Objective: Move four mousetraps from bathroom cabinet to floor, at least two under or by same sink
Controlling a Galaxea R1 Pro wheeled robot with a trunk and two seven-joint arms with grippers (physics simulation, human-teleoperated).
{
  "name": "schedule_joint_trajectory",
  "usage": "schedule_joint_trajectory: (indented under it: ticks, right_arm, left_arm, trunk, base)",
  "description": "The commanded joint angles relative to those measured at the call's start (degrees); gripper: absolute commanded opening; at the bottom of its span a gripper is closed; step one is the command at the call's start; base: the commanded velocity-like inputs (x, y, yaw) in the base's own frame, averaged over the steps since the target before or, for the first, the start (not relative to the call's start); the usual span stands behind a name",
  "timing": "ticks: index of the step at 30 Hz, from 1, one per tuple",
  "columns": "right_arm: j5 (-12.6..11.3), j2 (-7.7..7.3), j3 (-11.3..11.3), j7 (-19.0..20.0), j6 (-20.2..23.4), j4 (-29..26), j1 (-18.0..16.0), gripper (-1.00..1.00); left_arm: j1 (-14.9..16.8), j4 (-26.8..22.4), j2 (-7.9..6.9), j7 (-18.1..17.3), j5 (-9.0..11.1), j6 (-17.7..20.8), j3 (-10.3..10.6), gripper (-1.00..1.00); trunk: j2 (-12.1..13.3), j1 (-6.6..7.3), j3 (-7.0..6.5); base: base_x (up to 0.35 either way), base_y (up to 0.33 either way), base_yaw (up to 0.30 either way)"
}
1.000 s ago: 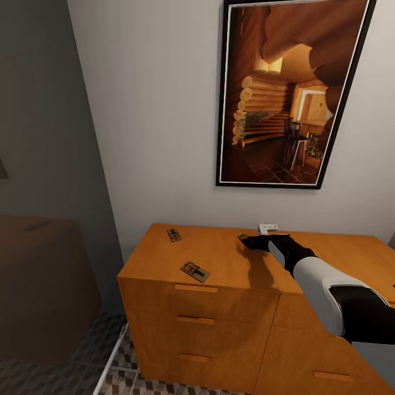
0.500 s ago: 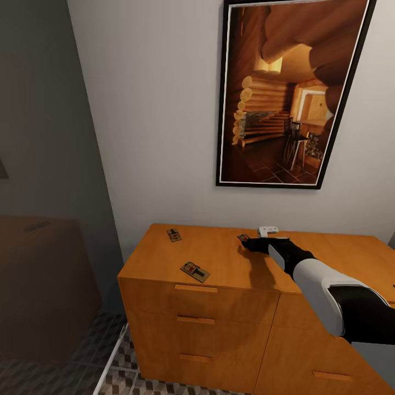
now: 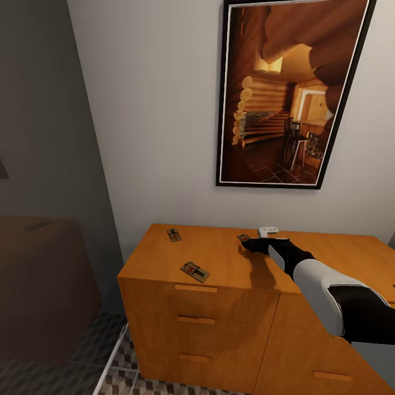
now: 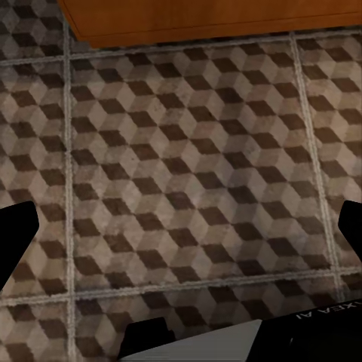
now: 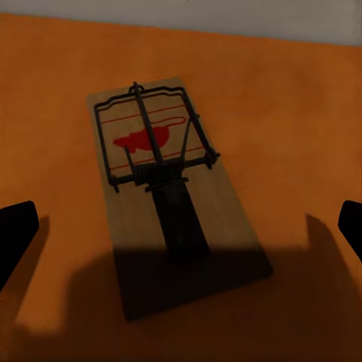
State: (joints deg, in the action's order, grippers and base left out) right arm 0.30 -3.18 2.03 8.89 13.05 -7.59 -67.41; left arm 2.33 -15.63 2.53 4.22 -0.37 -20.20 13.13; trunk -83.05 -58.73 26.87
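Three mousetraps lie on top of the orange-brown cabinet (image 3: 219, 258): one at the back left (image 3: 174, 235), one near the front edge (image 3: 195, 271), and one at the back middle (image 3: 243, 237). My right gripper (image 3: 253, 243) hovers open just over that back middle mousetrap (image 5: 170, 188), which lies flat between the dark fingertips (image 5: 15, 234) without touching them. My left gripper (image 4: 181, 234) is open and holds nothing, over the cube-patterned bathroom floor (image 4: 188, 151) near the cabinet's base (image 4: 211, 15). A fourth mousetrap and the sink are out of view.
A large framed picture of a log cabin (image 3: 285, 93) hangs on the white wall behind the cabinet. A dim brown block (image 3: 38, 285) stands to the left across a strip of tiled floor (image 3: 109, 351). Drawer fronts with bar handles (image 3: 196, 288) face me.
My right arm dropped slightly toward the back middle mousetrap a second ago and has held still since. The mousetraps have not moved.
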Motion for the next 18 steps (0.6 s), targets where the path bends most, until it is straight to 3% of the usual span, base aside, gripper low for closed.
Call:
schedule_joint_trajectory:
  ticks: [1, 18]
  right_arm:
    - [0.0, -0.04, 0.2, 0.2, 0.3, -0.1, 0.0, 1.0]
    - [0.0, -0.1, 0.2, 0.2, -0.4, 1.2, 0.0, 1.0]
  left_arm:
    - [0.0, 0.1, -0.01, 0.4, 0.0, -0.2, 0.4, 1.0]
    - [0.0, 0.4, 0.17, 0.4, -0.1, -0.2, 0.4, 1.0]
  trunk:
    - [0.0, 0.0, 0.06]
    - [0.0, 0.0, 0.06]
  base:
    - [0.0, 0.0, 0.0]
    - [0.0, 0.0, 0.0]
